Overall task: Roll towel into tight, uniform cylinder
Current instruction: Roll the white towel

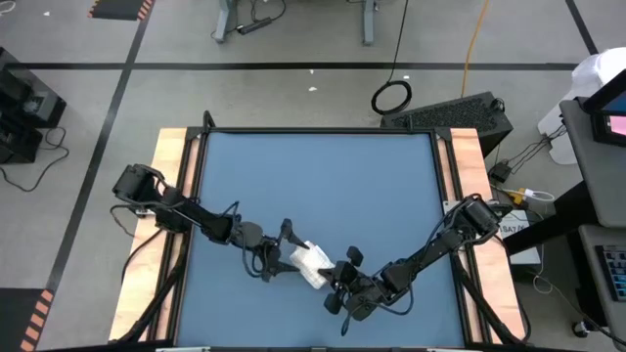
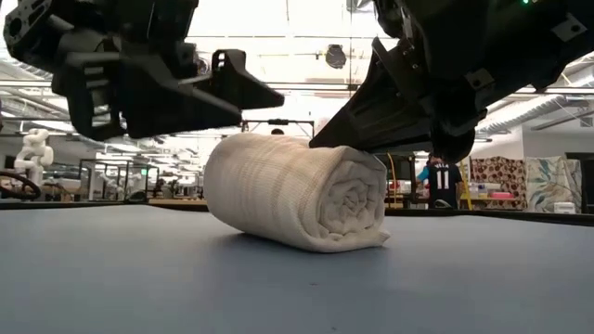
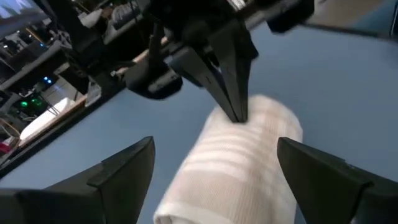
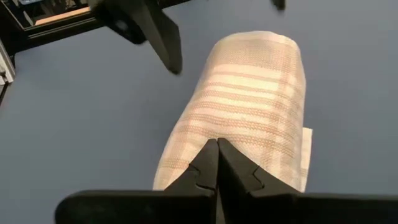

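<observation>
Counter (image 1: 313,176): blue top, wooden side rails, dark frame; carries all items below.

Left arm: enters from 9 o'clock, reaching toward the lower centre. Left hand (image 1: 277,251): fingers (image 3: 124,171) spread wide, one on either side of the towel's end, gripping nothing.

Right arm: enters from 3 o'clock, angled toward 6 o'clock. Right hand (image 1: 339,284): fingers (image 4: 205,171) pressed together, closed on nothing, tips touching the towel's upper surface.

Towel (image 1: 308,262): white with faint grid lines, rolled into a cylinder, lying on the counter between both hands, near 6 o'clock; spiral end visible in the low view (image 2: 353,209).
</observation>
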`<act>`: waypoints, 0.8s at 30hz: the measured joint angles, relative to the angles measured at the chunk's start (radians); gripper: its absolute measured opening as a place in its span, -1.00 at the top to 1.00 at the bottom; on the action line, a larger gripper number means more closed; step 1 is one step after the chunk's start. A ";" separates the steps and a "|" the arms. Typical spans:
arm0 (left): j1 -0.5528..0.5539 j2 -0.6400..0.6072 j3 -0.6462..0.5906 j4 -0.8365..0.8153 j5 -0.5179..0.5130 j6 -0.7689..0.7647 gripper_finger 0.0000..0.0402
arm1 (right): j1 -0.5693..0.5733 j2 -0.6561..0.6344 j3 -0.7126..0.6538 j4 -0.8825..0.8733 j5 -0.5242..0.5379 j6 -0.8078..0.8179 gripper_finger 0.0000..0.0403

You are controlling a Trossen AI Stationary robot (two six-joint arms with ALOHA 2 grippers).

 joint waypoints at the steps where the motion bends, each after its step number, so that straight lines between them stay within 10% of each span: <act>1: 0.002 -0.009 0.001 0.001 0.005 -0.007 -0.70 | 0.000 0.000 0.000 0.000 0.000 0.001 1.00; 9: 0.073 -0.016 0.001 0.011 0.108 -0.079 -0.48 | 0.000 0.001 0.000 -0.010 0.001 -0.026 1.00; 24: 0.179 0.012 0.003 0.037 0.296 -0.160 0.90 | -0.008 0.001 -0.001 -0.034 0.002 -0.018 1.00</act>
